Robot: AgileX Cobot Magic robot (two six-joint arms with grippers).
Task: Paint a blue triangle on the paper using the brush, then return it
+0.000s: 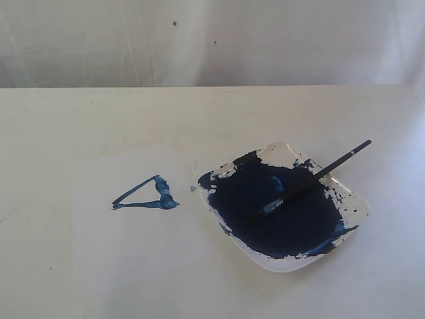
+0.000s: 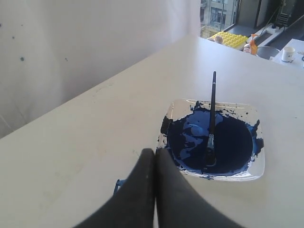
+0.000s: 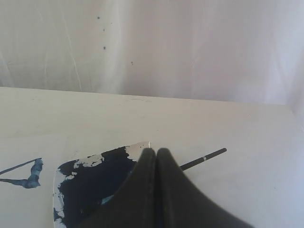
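Looks done, with left claw [image 2: 154, 152] and right claw [image 3: 156, 151] both pinched shut on nothing and the brush [image 1: 313, 178] parked in the dish [image 1: 285, 267] at 3 o'clock from the blue triangle [image 1: 143, 197] on the paper [image 1: 133, 252], but could roll off the rim if bumped.

A thin blue triangle [image 1: 163, 198] sits on the white paper [image 1: 133, 246]; the black brush [image 1: 312, 178] lies slanted across the paint dish [image 1: 285, 266], tip in paint.
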